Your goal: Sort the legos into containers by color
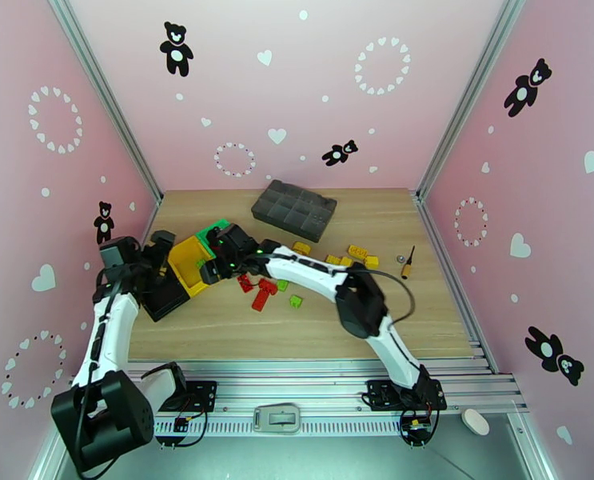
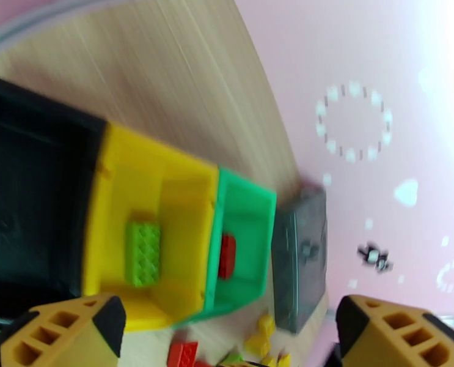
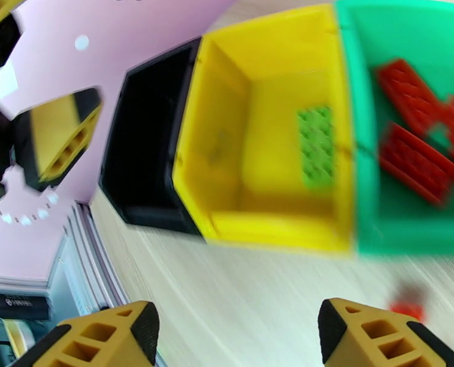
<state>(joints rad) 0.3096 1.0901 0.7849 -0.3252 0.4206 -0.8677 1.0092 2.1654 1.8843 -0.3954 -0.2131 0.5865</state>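
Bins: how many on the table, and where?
3, in a touching row at the table's left: black bin frontmost, yellow bin middle, green bin rearmost. None looks hidden.

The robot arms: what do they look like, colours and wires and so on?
The left arm and right arm are white tubes joined by chunky black housings, with thin black cables looping alongside and tiny green lights on the right one. Each tool's fingers are orange-yellow blocks with hollow ribbed cells and black tips.
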